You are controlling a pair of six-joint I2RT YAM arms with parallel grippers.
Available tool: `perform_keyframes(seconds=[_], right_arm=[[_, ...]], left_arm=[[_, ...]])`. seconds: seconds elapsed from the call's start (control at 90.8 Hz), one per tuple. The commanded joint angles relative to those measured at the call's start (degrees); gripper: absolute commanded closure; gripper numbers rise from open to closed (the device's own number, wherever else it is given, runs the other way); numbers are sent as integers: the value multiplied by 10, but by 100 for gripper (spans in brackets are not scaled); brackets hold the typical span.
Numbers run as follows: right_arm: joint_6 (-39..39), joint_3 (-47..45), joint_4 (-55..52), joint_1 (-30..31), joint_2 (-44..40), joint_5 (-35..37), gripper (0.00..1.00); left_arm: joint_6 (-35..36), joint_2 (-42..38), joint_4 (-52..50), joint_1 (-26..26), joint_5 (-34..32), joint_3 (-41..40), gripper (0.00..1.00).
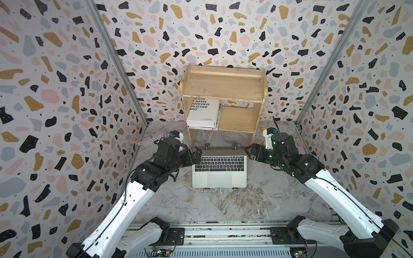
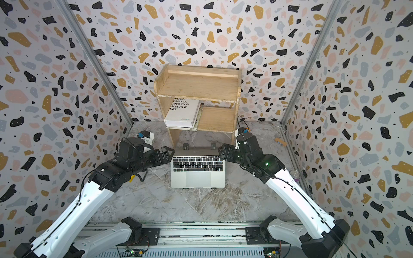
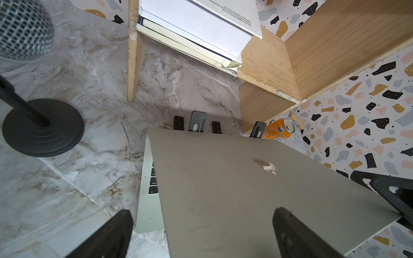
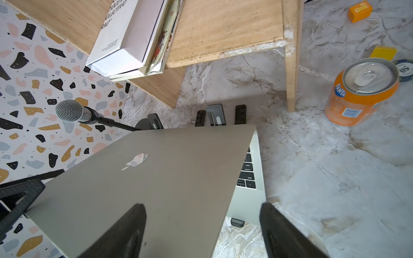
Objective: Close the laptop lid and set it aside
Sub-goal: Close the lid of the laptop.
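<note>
The silver-grey laptop [image 1: 220,176] [image 2: 197,176] sits mid-table, black keys showing in both top views. Its lid [image 1: 223,152] [image 3: 223,189] [image 4: 156,178] leans forward over the keyboard, apple logo facing the wrist cameras. My left gripper [image 1: 197,154] [image 3: 203,213] is open at the lid's left upper corner: one finger lies over the outer face, the other past the side edge. My right gripper [image 1: 249,152] [image 4: 202,207] is open at the right upper corner in the same way. Neither grips anything.
A wooden shelf [image 1: 223,89] with a white book [image 1: 203,111] stands just behind the laptop. Black stand feet [image 3: 178,122] poke out behind the lid. A microphone [image 4: 69,111] on a round base [image 3: 42,127] is at the left; a Fanta can [image 4: 362,93], small blocks [image 4: 359,10] and a chip at the right.
</note>
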Motion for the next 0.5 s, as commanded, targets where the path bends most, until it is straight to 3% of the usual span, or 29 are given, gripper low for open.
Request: perform_keyframes(seconds=[0.0, 0.485], right_arm=[[3, -7, -10, 6, -18, 9, 15], [6, -39, -13, 8, -36, 10, 15]], left_arm=[[4, -9, -24, -5, -4, -14, 1], [1, -26, -28, -7, -3, -37, 1]])
